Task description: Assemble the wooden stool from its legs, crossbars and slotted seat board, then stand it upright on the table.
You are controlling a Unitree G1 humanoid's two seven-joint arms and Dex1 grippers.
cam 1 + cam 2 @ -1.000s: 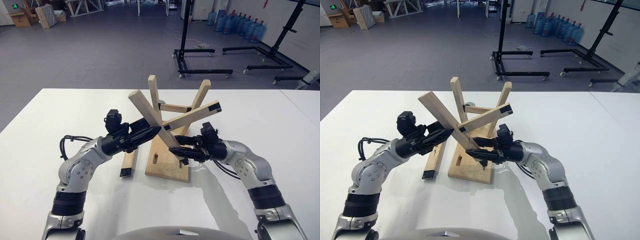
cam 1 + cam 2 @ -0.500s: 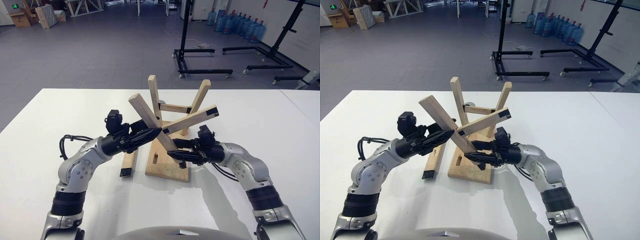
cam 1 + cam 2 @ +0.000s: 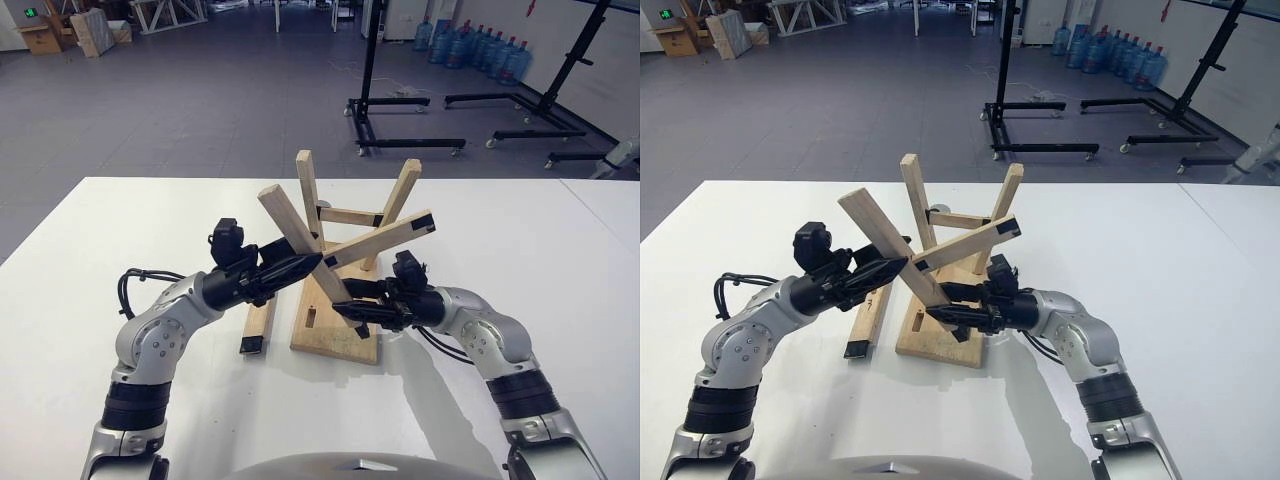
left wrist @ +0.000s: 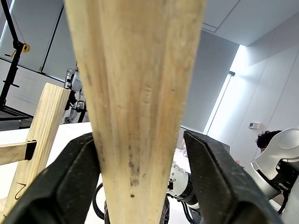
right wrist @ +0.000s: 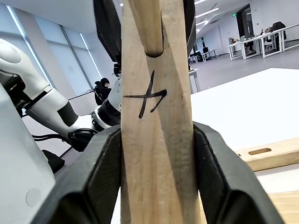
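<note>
The left gripper (image 3: 311, 264) and right gripper (image 3: 342, 305) both clamp the tilted leg (image 3: 280, 208), seemingly steering its foot into the seat board (image 3: 332, 342) at six o'clock.

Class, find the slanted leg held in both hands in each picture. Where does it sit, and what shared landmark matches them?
Left eye view: leg slants through the centre.
Right eye view: leg slants just left of centre.
Left wrist view: leg runs between the black fingers.
Right wrist view: leg stands mid-picture, pen-marked.
Landmark: the left hand, clamped on the leg in all four.
</note>
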